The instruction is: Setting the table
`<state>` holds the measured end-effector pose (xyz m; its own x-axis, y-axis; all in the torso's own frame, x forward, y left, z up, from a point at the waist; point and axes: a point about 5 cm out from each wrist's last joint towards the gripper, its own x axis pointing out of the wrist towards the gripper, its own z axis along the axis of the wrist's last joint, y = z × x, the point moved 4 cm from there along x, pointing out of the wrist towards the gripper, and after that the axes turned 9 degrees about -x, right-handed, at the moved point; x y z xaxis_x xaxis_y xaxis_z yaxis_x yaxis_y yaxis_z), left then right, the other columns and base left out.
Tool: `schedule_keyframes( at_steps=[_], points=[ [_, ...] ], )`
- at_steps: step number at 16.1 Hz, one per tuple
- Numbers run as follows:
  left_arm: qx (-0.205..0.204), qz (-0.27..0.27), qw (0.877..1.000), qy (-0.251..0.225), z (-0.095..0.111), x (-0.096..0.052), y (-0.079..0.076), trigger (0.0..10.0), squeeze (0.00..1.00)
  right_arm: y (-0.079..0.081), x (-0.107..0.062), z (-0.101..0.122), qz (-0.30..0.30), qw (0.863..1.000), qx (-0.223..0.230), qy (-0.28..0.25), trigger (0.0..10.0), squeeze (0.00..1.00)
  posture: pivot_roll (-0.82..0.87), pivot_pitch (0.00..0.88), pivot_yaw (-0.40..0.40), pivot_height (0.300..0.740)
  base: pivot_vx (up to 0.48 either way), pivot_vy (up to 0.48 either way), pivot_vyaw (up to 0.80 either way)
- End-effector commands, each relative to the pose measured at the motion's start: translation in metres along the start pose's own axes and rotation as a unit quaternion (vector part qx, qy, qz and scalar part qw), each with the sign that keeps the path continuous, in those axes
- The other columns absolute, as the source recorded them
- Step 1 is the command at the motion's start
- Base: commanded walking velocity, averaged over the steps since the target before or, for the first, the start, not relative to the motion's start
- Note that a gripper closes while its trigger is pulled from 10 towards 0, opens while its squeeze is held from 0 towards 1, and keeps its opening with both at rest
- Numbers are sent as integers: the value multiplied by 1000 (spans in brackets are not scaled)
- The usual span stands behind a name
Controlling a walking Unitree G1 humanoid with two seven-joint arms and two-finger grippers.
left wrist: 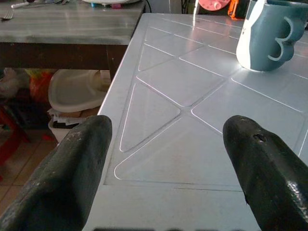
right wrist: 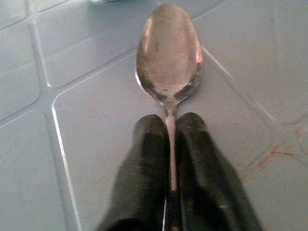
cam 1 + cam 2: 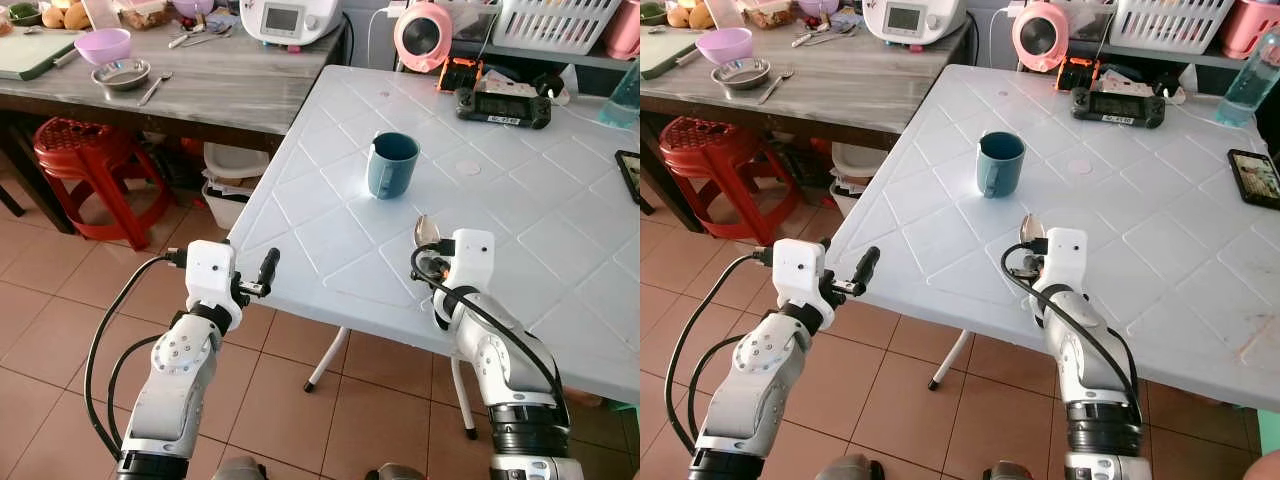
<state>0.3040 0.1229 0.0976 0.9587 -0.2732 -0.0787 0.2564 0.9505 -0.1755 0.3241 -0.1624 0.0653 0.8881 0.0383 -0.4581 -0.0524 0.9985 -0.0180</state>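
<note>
Mug (image 3: 392,165) upright on white table (image 3: 520,250)

red stool (image 3: 88,160), game controller (image 3: 503,104) — pink fan (image 3: 424,36)

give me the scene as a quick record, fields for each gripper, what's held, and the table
right gripper: shut on the spoon handle, over the white table
spoon: bowl pointing forward toward the blue mug
left gripper: open, empty, at the table's near left edge
blue mug: upright on the table, ahead of both grippers
</note>
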Motion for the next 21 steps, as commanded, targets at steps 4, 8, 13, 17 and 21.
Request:
schedule_keyframes(
  at_steps=[4, 8, 13, 17, 21],
  points=[
    [2, -3, 1000, 16, -6, 0, -1, 10000, 0, 7, -4, -60, 25, 992, -16, 119, 10000, 1000, 1, 37, 44, 740, 0, 0, 0],
    [2, -2, 1000, 19, -6, 0, -1, 10000, 0, 0, -2, -59, 28, 992, -49, 117, 10000, 0, 2, 38, 40, 740, 0, 0, 0],
    [4, -2, 1000, 25, -7, 1, 0, 10000, 0, -10, -3, -71, 24, 989, -15, 143, 0, 0, 4, 35, 41, 740, 0, 0, 0],
    [6, -4, 1000, 30, -9, 2, 0, 10000, 0, -12, -5, -79, 24, 987, 15, 159, 0, 0, 1, 32, 44, 740, 0, 0, 0],
    [1, -1, 1000, 26, -9, 3, 1, 10000, 0, -10, -4, -58, -12, 992, 71, 102, 0, 0, -5, 20, 43, 740, 0, 0, 0]
  ],
)
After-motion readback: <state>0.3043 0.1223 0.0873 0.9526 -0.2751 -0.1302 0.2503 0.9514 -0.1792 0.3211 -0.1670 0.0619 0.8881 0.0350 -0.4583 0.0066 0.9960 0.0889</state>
